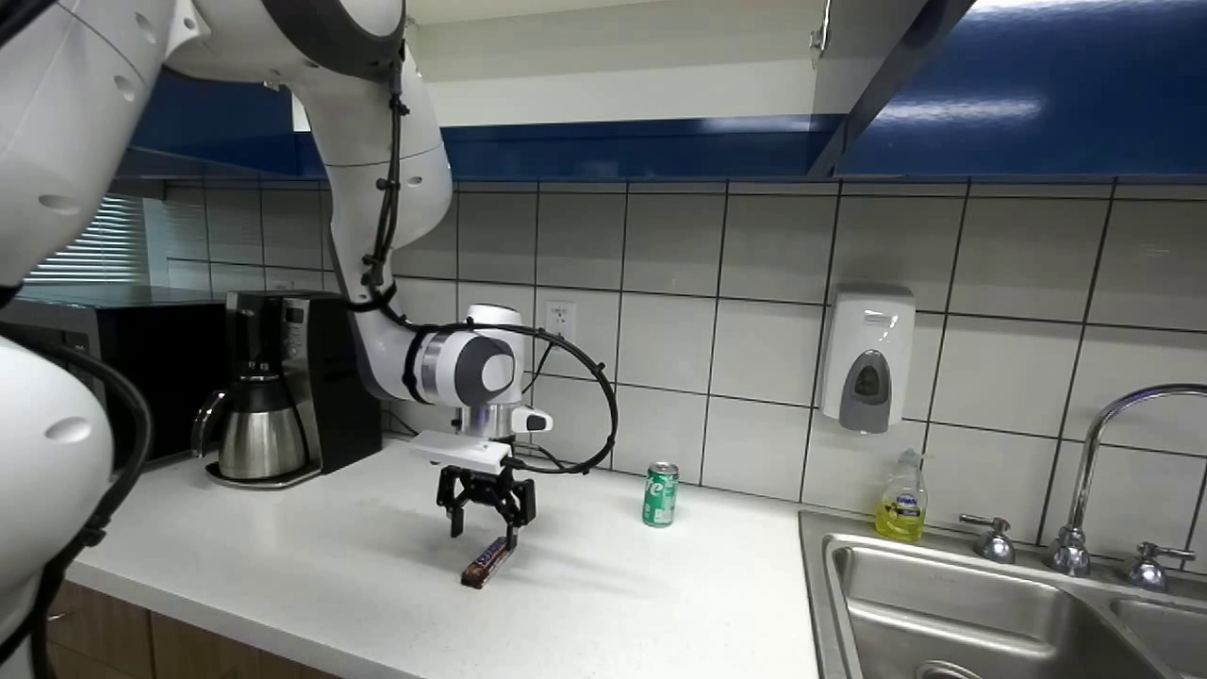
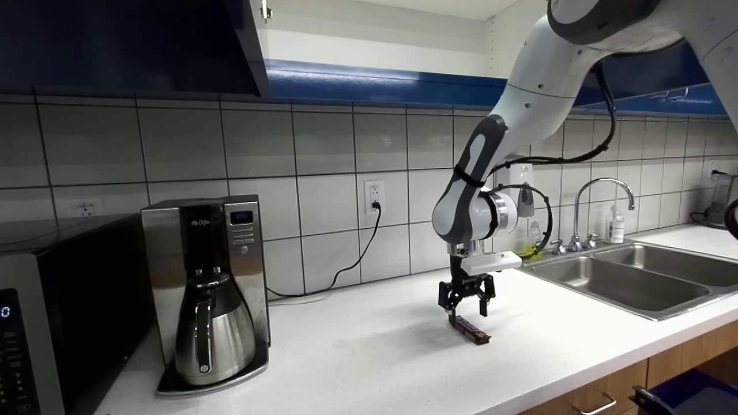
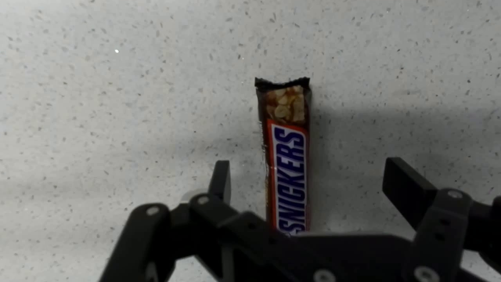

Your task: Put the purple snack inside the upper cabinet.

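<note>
A thin, dark purple bar-shaped snack packet (image 3: 289, 164) lies flat on the speckled white table (image 1: 283, 566), lengthwise between the jaws of the black two-fingered gripper (image 1: 484, 534), which points straight down with its jaws spread and clear of the packet's long sides, presumably so that closing them will pinch the narrow width; the gap is smaller on one side, so a slight recentring may help. Overhead, the dark-blue-fronted, white-lined upper cabinet (image 1: 622, 85) stands open, likely to leave a free way in once the packet is lifted.
</note>
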{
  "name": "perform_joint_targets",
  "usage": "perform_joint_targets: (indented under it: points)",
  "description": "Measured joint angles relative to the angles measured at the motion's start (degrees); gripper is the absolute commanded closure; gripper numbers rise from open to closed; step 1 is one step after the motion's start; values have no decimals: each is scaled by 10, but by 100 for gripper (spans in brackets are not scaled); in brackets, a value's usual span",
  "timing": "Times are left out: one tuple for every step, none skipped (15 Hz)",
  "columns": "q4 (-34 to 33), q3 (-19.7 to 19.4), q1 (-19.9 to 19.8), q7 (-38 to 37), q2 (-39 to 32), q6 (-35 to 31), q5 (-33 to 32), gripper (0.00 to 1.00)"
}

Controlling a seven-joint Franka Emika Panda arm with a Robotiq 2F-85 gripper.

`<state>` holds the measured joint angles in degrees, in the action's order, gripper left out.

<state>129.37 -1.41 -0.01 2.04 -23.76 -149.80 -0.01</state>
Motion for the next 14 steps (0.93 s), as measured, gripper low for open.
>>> perform_joint_targets:
  points:
    - [-3, 0, 0, 0, -5, 0, 0, 0]
    - [-6, 0, 0, 0, -9, 0, -1, 0]
    - [-9, -1, 0, 0, -14, 0, -1, 0]
    - [-12, -1, 0, 0, -18, 0, -1, 0]
    - [-15, -1, 0, 0, -23, 0, -1, 0]
    - [-18, -1, 0, -1, -27, 0, -1, 0]
    - [-22, -1, 0, -1, -31, 0, -1, 0]
    - [-24, -1, 0, -1, -35, 0, -2, 0]
    - [-27, -1, 0, -1, -39, 0, -2, 0]
    - [-30, -1, 0, -1, -42, 0, -2, 0]
    - [-32, -1, 0, -1, -45, 0, -2, 0]
    - [-35, -1, 1, -1, -49, 0, -2, 0]
    - [-38, -1, 1, -1, -52, 0, -3, 0]
    - [-40, -1, 1, -2, -54, 0, -3, 25]
